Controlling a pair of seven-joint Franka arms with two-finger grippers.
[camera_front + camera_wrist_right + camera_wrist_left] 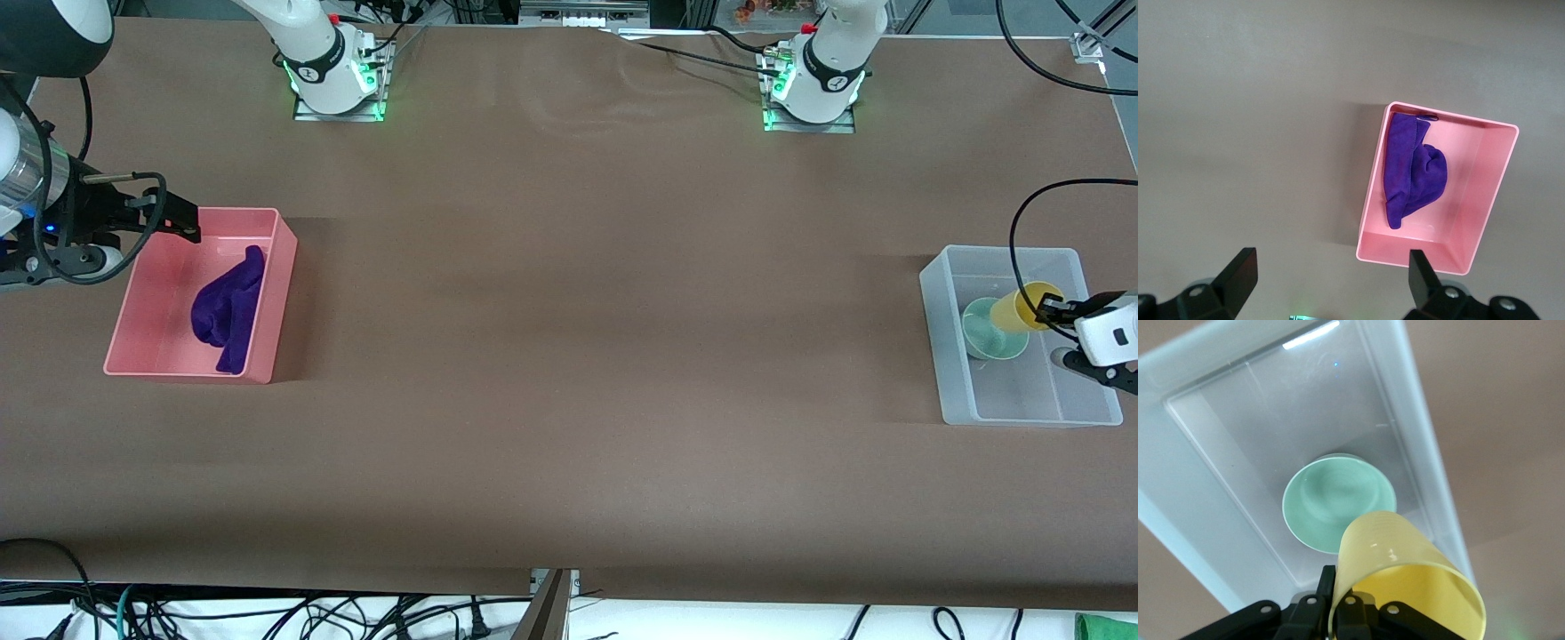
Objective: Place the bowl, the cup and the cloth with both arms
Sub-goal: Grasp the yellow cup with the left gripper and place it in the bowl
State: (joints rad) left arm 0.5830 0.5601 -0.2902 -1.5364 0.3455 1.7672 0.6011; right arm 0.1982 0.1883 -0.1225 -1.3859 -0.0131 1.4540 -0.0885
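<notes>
on the brown counter (569, 356) two bins sat well apart: a pink bin (277, 293) at the right arm's end, about nine o'clock in the front view, and a clear bin (933, 338) at the left arm's end, about three o'clock.

the left tool (1049, 311) hung over the clear bin, clamped on the rim of the cup (1022, 308), which was tilted on its side above the bowl (985, 331). the bowl sat inside the clear bin, in the half farther from the front camera. holding the cup by its rim probably left its base free to be set down beside the bowl.

the cloth (229, 307) lay bunched in the pink bin. the right tool (173, 218) hovered by the bin's corner at roughly eleven o'clock of it, fingers spread wide and empty — likely waiting.

the left wrist view showed the bowl (1338, 503) upright and empty under the cup (1405, 580) — less plain from the front. the right wrist view showed the spread fingers (1238, 273) and the cloth (1415, 170) against one long wall of the pink bin (1485, 200).
</notes>
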